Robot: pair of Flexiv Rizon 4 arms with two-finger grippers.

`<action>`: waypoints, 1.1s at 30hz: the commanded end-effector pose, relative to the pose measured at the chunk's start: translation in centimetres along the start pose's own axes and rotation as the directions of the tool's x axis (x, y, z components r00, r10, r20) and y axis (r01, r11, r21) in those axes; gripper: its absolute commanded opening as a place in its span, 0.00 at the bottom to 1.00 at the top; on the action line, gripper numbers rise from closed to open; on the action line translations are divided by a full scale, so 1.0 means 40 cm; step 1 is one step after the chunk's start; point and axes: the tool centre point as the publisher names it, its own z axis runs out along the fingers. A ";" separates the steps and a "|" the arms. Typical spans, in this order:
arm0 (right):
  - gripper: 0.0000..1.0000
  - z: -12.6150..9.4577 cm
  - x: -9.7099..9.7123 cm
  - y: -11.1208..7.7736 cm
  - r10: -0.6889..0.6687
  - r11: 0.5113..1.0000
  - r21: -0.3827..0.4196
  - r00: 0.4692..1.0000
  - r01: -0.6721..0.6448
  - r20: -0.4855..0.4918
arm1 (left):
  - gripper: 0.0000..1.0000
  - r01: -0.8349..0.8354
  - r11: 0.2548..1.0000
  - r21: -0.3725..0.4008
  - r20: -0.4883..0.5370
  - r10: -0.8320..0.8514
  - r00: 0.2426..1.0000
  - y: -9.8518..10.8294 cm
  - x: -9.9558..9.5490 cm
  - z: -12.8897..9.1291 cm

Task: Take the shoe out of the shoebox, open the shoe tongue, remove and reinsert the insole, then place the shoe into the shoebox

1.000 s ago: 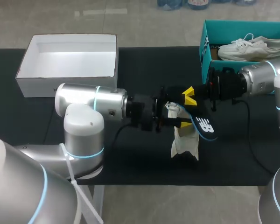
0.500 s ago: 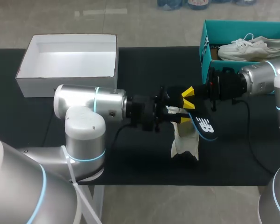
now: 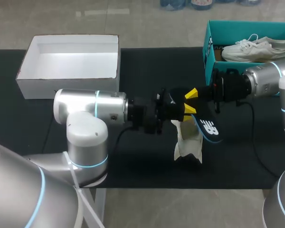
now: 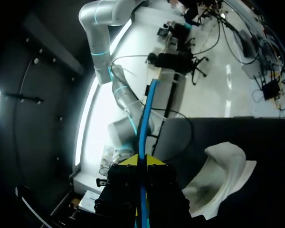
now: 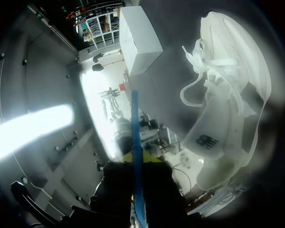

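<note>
A dark blue insole [image 3: 208, 128] hangs in the air above the black table, over a white shoe [image 3: 187, 145] that stands on the mat. My left gripper [image 3: 186, 110] is shut on the insole's left edge, around its middle. My right gripper [image 3: 192, 93] is shut on it from the other side. In the left wrist view the insole [image 4: 145, 114] runs edge-on between the yellow tips of the left gripper [image 4: 142, 160], with the shoe [image 4: 223, 173] beside it. The right wrist view shows the insole [image 5: 134, 123] clamped in the right gripper [image 5: 135, 156], and the shoe [image 5: 228, 95] ahead.
A teal shoebox [image 3: 209, 52] at the back right holds a second white shoe [image 3: 256, 47]. An open white box [image 3: 66, 88] sits at the back left. Black mat lies between them and along the front edge.
My left gripper's fingers have closed on the insole's left edge, around its middle. The right arm, the insole and the shoe have stayed where they were.
</note>
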 end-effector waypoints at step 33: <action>1.00 0.003 0.000 -0.001 0.000 1.000 -0.001 1.000 0.000 0.001 | 0.00 -0.098 0.995 0.032 -0.037 0.099 0.994 -0.017 0.001 -0.030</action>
